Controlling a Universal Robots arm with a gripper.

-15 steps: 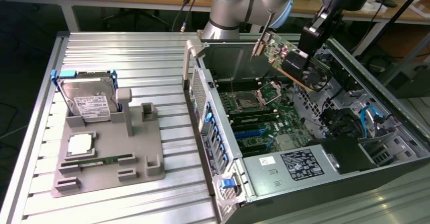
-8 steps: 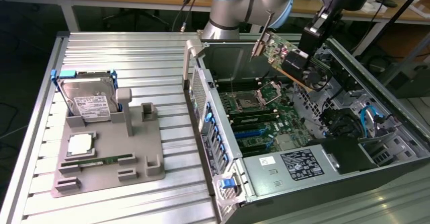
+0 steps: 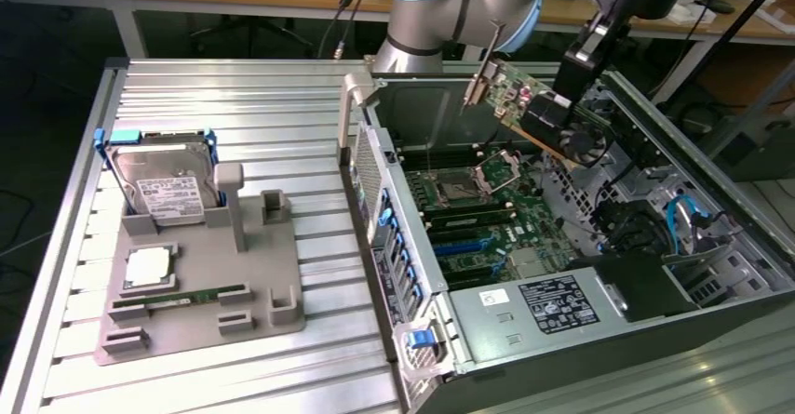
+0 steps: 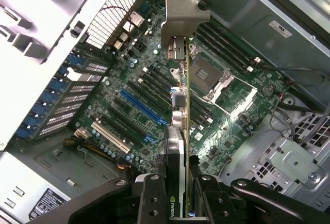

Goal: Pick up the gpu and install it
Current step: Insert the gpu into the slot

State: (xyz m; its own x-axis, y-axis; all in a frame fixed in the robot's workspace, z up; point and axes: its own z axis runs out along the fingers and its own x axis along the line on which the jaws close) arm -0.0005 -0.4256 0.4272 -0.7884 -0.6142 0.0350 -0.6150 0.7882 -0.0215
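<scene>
Above the green motherboard (image 4: pixel 149 79) of the open grey metal computer case (image 3: pixel 429 112), the black pincer (image 4: pixel 178 198) clamps the dark, silver-bracketed gpu (image 4: pixel 181 22).

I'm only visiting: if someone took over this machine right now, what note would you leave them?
Jaws: shut on the thin dark gpu card with a pale metal bracket.
Where: the card hangs tilted above the green motherboard inside the open grey computer case.
Done: card picked up.
Left: it sits in no slot yet.
</scene>
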